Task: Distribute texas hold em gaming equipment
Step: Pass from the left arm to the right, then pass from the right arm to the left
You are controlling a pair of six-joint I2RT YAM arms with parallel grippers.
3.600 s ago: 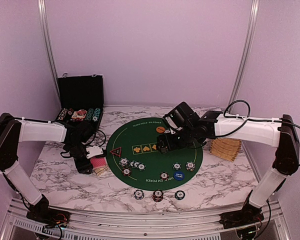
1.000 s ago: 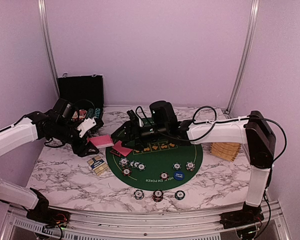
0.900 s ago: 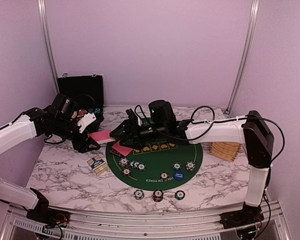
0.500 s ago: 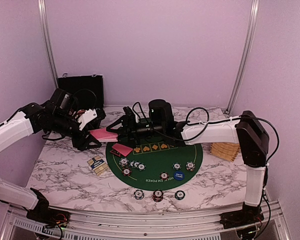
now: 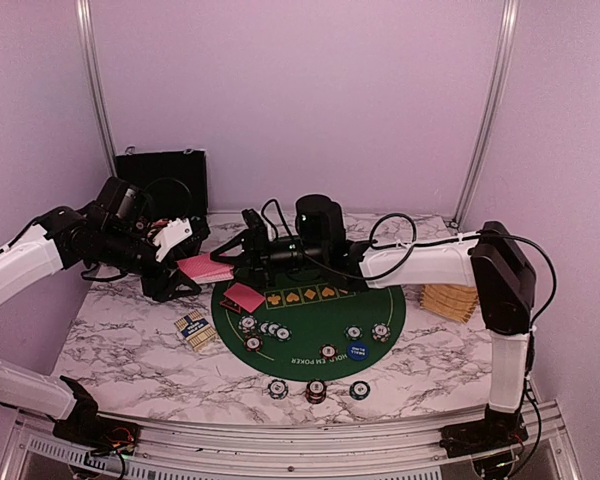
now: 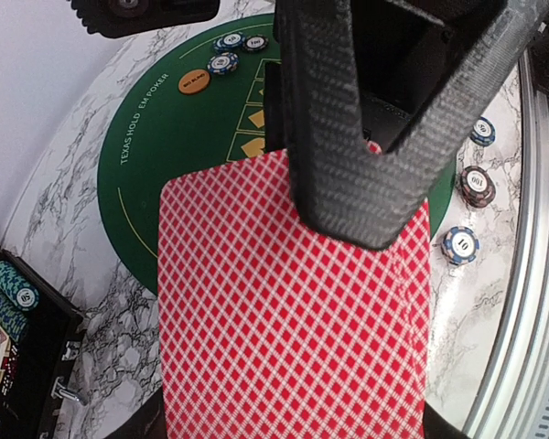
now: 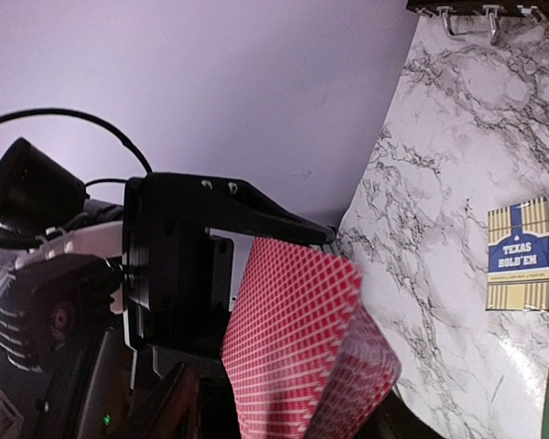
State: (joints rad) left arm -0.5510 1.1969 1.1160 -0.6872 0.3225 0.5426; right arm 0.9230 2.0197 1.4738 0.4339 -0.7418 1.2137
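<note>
My left gripper [image 5: 195, 268] is shut on a deck of red-backed playing cards [image 5: 204, 267], held above the left rim of the green mat [image 5: 310, 325]. The deck [image 6: 293, 320] fills the left wrist view. My right gripper [image 5: 229, 262] has reached across to it. One carbon finger [image 6: 348, 155] lies on the deck's far end. In the right wrist view the top card [image 7: 293, 338] curls up between the narrowed jaws. One card [image 5: 245, 297] lies on the mat. Poker chips [image 5: 262, 328] and a blue button [image 5: 358, 350] sit there too, and three chips [image 5: 316, 390] lie along the front.
The black chip case [image 5: 162, 185] stands open at the back left. A Texas Hold'em card box [image 5: 192, 328] lies left of the mat. A tan slatted wooden piece [image 5: 452, 297] rests at the right. An orange button [image 6: 193, 81] sits near the mat's far rim.
The right arm has stretched further left to the deck and its jaws have narrowed onto the top card. The left arm has raised the deck high.
</note>
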